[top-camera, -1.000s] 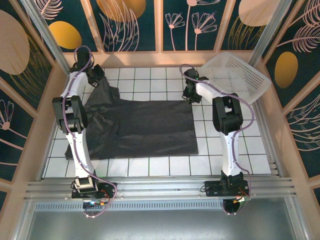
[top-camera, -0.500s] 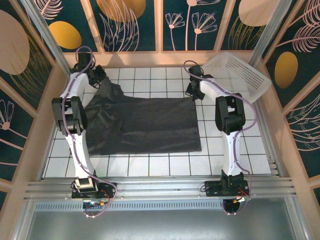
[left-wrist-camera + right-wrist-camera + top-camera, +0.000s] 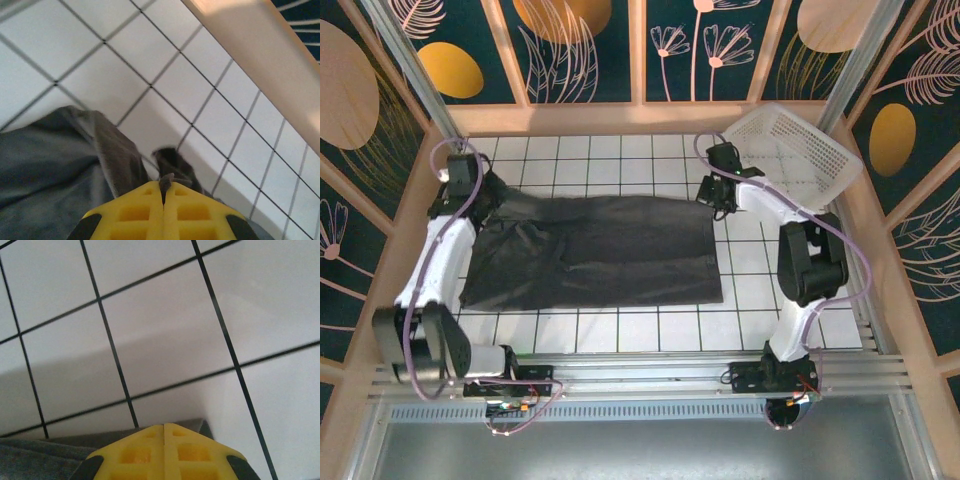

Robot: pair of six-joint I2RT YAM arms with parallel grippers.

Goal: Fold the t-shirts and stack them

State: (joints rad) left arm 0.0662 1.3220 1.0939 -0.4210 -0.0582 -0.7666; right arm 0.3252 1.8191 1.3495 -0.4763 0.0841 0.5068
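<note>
One pair of dark charcoal trousers lies spread across the white tiled floor, stretched wide between the two arms. My left gripper (image 3: 488, 192) is at its far left corner. In the left wrist view its yellow fingers (image 3: 145, 205) are shut, and a tuft of the trousers' grey fabric (image 3: 169, 178) is pinched at the tips. My right gripper (image 3: 711, 196) is at the far right corner. In the right wrist view the right gripper (image 3: 164, 426) is shut over the trousers' corner edge (image 3: 204, 426), which shows just beyond the tips.
A white plastic lattice basket (image 3: 790, 150) leans tilted in the back right corner, close behind the right arm. Wooden walls (image 3: 640, 115) ring the floor. Bare tiles (image 3: 620, 335) run along the near side of the trousers and to their right.
Both grippers have moved apart, the left one out to the left and nearer, its elbow swung down. The bunched far left part of the trousers is now pulled out flatter and wider.
</note>
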